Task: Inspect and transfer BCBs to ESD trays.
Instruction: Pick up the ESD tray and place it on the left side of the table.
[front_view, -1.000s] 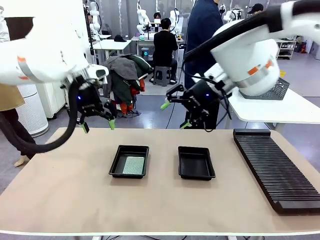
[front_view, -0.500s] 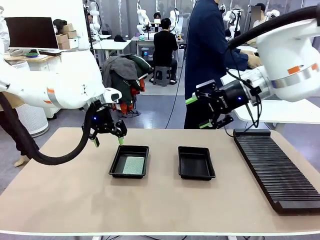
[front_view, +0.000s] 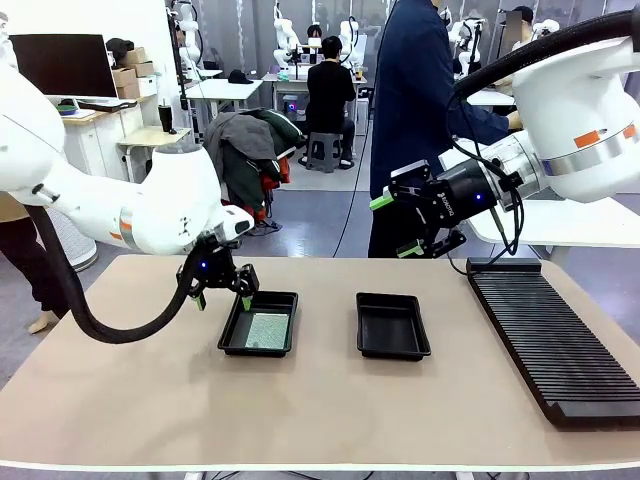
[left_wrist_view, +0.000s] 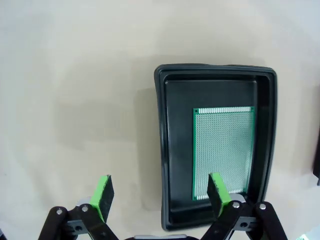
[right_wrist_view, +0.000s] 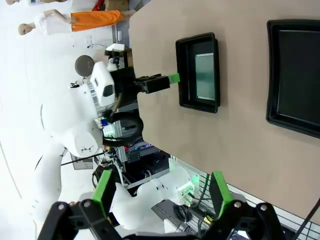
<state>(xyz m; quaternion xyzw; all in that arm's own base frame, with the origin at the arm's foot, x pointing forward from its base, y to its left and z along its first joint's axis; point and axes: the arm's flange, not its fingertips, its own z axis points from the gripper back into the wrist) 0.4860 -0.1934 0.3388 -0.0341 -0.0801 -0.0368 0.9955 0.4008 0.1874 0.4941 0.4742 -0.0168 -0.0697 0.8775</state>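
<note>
A green BCB lies flat in the left ESD tray. The right ESD tray holds nothing. My left gripper hangs open just above the left tray's near-left rim. In the left wrist view its jaws straddle the tray's rim, and one pad is over the BCB. My right gripper is open and empty, high above the table's far edge, behind the right tray. The right wrist view looks down on both trays.
A long black ribbed rack lies along the table's right side. A person in a dark blue coat stands at the far edge behind my right gripper. Bare tabletop surrounds the trays at the front and left.
My left gripper has come down and to the right, to the left tray's rim. My right gripper swung right and has since held still. The person stayed at the far side.
</note>
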